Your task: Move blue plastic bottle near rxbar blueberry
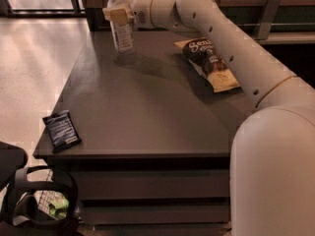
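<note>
The blue plastic bottle (123, 36) is upright at the top left of the frame, near the far left corner of the dark tabletop. It is tall, slim and clear, with a white cap and a pale label, and its base is lifted off the surface. The gripper (118, 16) is at its upper body, just below the neck. The rxbar blueberry (62, 130) is a small dark blue wrapper with light lettering. It lies flat at the lower left, on the table's near left corner, turned slightly askew and well apart from the bottle.

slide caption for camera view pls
Hand at the upright blue plastic bottle, far corner of the table; rxbar blueberry at the near edge.
</note>
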Controlling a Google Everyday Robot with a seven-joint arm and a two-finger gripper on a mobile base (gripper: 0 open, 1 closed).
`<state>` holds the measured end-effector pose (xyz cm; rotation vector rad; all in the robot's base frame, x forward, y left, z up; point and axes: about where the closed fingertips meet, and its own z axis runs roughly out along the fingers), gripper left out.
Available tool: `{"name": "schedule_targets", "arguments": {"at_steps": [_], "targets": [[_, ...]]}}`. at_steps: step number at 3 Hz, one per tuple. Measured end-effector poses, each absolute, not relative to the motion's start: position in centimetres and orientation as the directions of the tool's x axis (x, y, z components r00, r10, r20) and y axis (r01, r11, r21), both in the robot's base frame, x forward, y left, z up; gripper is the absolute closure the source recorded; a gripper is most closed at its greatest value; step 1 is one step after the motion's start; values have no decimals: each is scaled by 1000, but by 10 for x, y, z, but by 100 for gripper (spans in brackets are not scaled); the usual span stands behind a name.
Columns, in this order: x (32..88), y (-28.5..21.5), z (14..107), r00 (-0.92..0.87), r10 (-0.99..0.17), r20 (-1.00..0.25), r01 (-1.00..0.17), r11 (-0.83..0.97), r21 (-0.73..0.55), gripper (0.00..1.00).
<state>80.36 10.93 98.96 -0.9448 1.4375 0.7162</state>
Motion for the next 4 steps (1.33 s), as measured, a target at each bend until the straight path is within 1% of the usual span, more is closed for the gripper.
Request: {"name": "schedule_targets", "arguments": {"at_steps": [1,2,3,4], "targets": [[776,102,1015,76,-162,-984,-868,476,-145,100],[745,95,1032,90,-155,-984,-874,462,-153,100],[697,91,1046,77,-134,-988,-884,449,-129,100],[642,101,1042,41,-160,-986,-891,440,-109,100]]}}
